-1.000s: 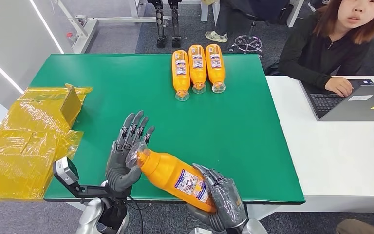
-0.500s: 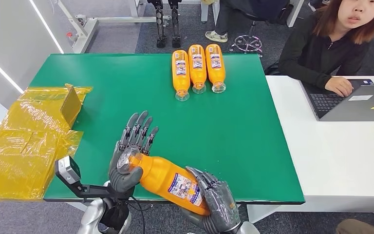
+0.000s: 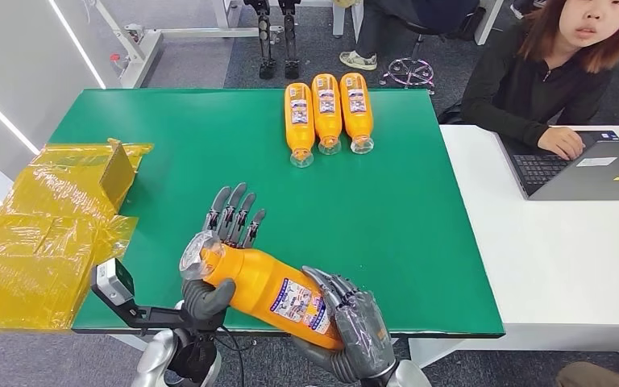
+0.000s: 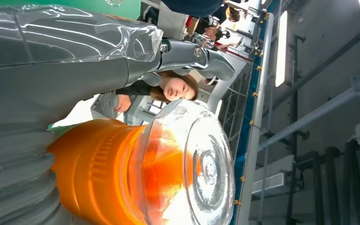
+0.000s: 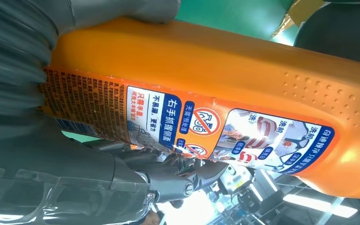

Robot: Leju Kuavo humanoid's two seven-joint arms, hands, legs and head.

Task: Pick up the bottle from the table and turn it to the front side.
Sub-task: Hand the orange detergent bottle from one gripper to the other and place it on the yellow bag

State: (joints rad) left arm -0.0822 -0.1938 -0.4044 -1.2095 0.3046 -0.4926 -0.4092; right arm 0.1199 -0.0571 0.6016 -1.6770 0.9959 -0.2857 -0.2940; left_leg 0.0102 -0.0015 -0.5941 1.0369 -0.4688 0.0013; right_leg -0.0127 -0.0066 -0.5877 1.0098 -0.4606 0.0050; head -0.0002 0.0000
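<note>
Above the near edge of the green counter (image 3: pixel 169 137), the orange bottle (image 3: pixel 270 286) is held off the surface between both hands. Its long axis runs on a slant: the clear cap end points away to the robot's left, the base end sits lower and toward the right, close to the robot's body. The printed label faces up toward the head view, though whether that is the front face I cannot tell.

It looks like a rigid moulded plastic bottle, full or nearly so by its even colour, so probably weighty for its size and unlikely to give under the fingers. The smooth wall and glossy label could slip; the dimpled patch seen in the right wrist view is likely the surer place to grip, and the narrow neck under the cap the other.

The right hand (image 3: pixel 355 330) is wrapped around the lower body over the label. The left hand (image 3: pixel 213 270) cups the shoulder and neck from beneath, thumb over the near side, fingers (image 3: pixel 238 214) standing straight behind the cap (image 4: pixel 201 164).

Three matching bottles (image 3: pixel 326 113) lie side by side at the far side of the counter.
</note>
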